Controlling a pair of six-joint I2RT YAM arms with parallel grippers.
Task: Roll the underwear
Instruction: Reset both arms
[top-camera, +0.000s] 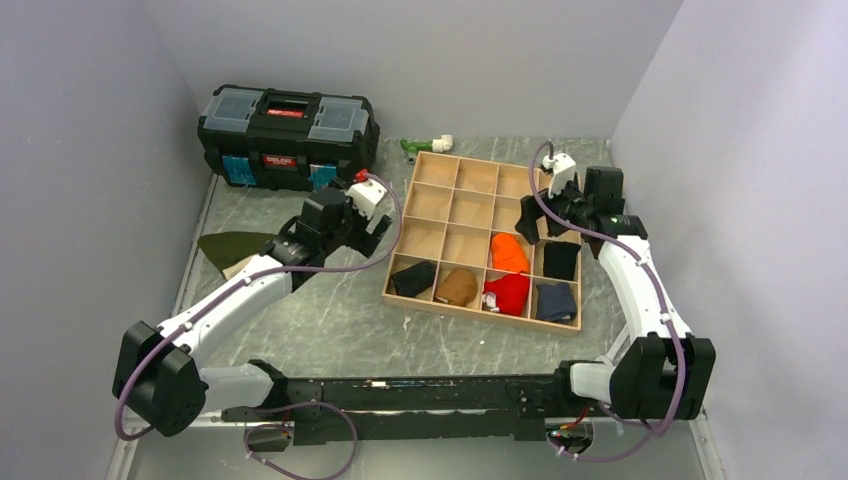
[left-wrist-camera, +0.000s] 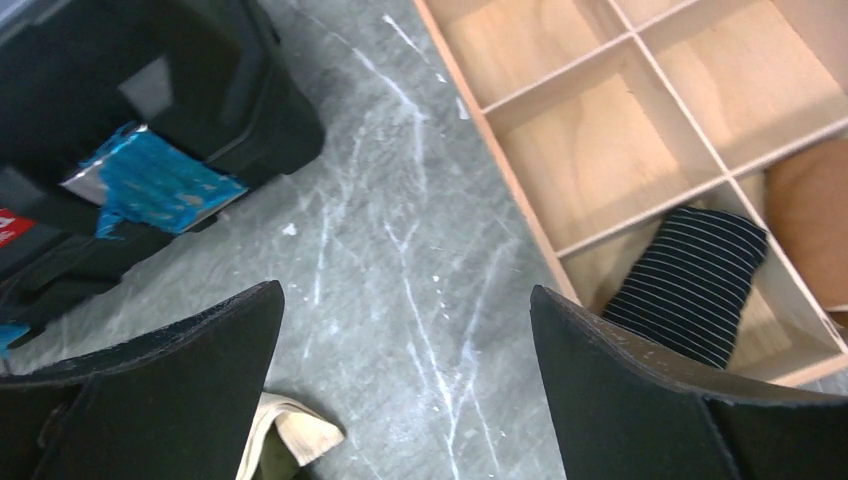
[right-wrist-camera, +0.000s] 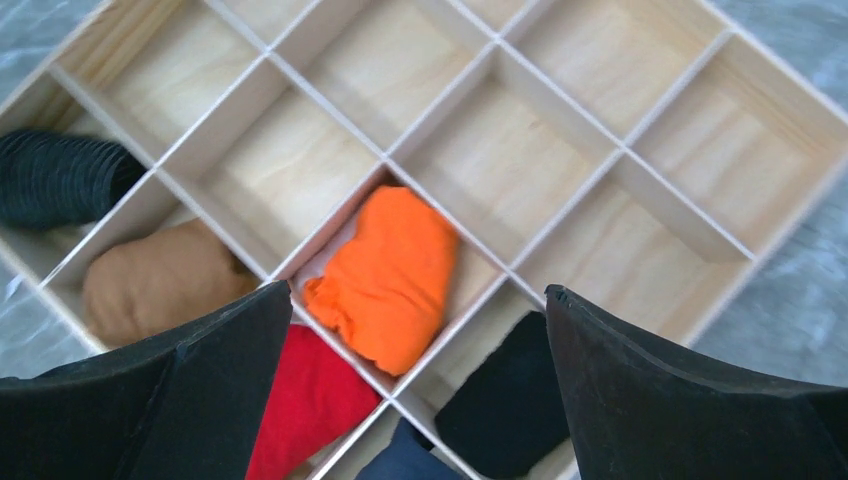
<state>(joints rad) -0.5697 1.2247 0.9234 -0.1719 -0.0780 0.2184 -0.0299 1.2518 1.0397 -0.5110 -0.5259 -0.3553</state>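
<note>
Overhead view of a grey marbled table (top-camera: 320, 325) with pale lilac walls around it and two white arms reaching in from the near edge; right of centre, a shallow wooden tray (top-camera: 447, 205) divided into a grid of square compartments.

Tucked into the tray's near-left corner compartment, the underwear (top-camera: 413, 277): a tight black roll with fine pale stripes, lying on its side, touched by neither hand.

Along the same near row, going right: a tan bundle (top-camera: 458, 287), a red bundle (top-camera: 508, 292), a navy bundle (top-camera: 556, 300); in the row behind, an orange bundle (top-camera: 509, 252) and, right of it, a plain black cloth (top-camera: 561, 260).

Left hand (top-camera: 375, 232) hovering over the table just off the tray's left edge, near the underwear's compartment; jaws spread wide, nothing between them; in its own wrist view, two black fingers (left-wrist-camera: 200, 370) framing bare marble, with the underwear showing just past the right-side finger, apart from it.

Right hand (top-camera: 535, 215) poised above the right half of the tray; jaws likewise gaping wide, gripping nothing; in its own wrist view, directly over the orange bundle without touching it.

In the far-left corner, a black toolbox (top-camera: 288, 135) with a red label and clear lid pockets; beside the left arm, an olive green garment (top-camera: 235, 248) with a cream band, flat on the table; just behind the tray's far edge, a small green and white object (top-camera: 425, 146), too small to identify.
</note>
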